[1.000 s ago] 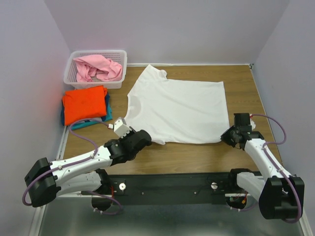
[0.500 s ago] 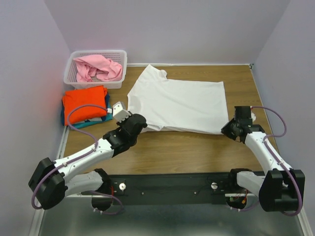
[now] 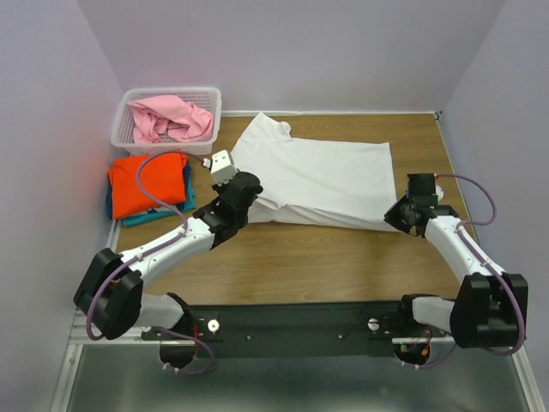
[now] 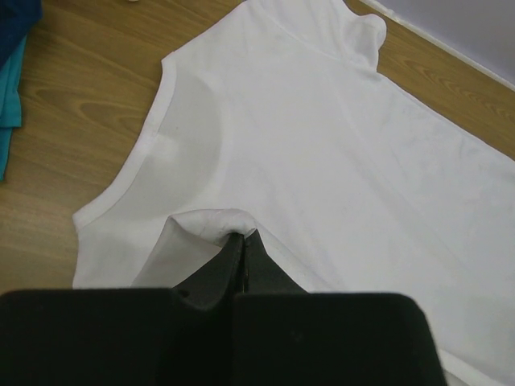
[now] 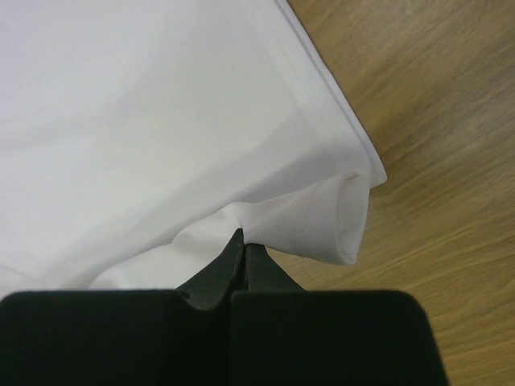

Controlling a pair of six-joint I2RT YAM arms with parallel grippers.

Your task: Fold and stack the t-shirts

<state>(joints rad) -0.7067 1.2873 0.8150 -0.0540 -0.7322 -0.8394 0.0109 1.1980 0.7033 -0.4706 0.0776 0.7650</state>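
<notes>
Robot lab cell: plain lilac walls (image 3: pixel 51 103) boxing wooden table (image 3: pixel 326 266); left arm (image 3: pixel 163 249), right arm (image 3: pixel 463 257) bolted to black rail (image 3: pixel 292 324).

White t-shirt (image 3: pixel 317 176) part-folded, orange (image 3: pixel 146 180) on teal (image 3: pixel 150 216), pink (image 3: pixel 167 118) crumpled

Top view looks down from behind; both wrist views closely face the white t-shirt (image 3: pixel 326 180).

- White t-shirt (image 3: pixel 322 176) spread at centre of tabletop (image 3: pixel 343 266).
- Left gripper (image 3: pixel 246 189) at its lower-left edge, right gripper (image 3: pixel 401 215) at its lower-right corner.
- Orange t-shirt (image 3: pixel 146 182) folded on teal t-shirt (image 3: pixel 151 218), left.
- Pink t-shirt (image 3: pixel 171 118) in basket (image 3: pixel 120 130), upper left.
</notes>
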